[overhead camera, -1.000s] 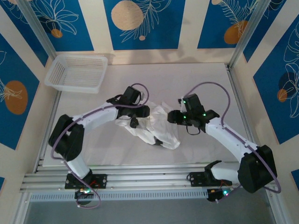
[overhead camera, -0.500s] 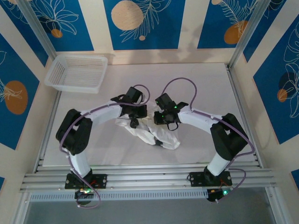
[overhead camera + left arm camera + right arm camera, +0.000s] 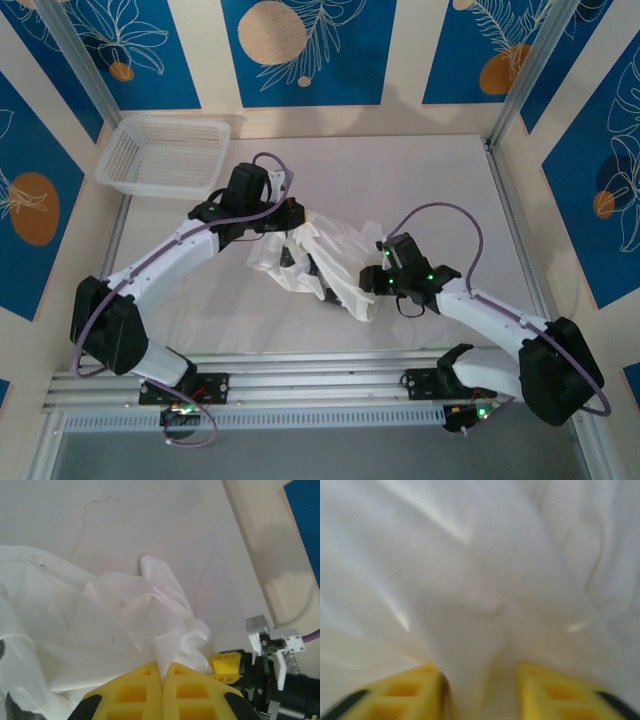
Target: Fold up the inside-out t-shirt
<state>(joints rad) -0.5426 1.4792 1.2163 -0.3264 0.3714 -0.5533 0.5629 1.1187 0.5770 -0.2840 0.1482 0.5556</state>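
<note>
the left gripper (image 3: 162,666) pinches a shirt (image 3: 75,610) fold tight. the right gripper (image 3: 479,675) is spread with cloth between; it should close well, then both pull apart slowly.

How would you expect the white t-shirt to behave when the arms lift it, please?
Probably floppy: the t-shirt lies crumpled and drapes away from the left gripper, which is pinching it. Likely light too, since that one small pinched fold seems to tent the cloth.

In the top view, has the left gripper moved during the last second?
Yes. The left gripper, shut on the t-shirt, has gone away from the near rail, closer to the white basket in the far left corner.
</note>
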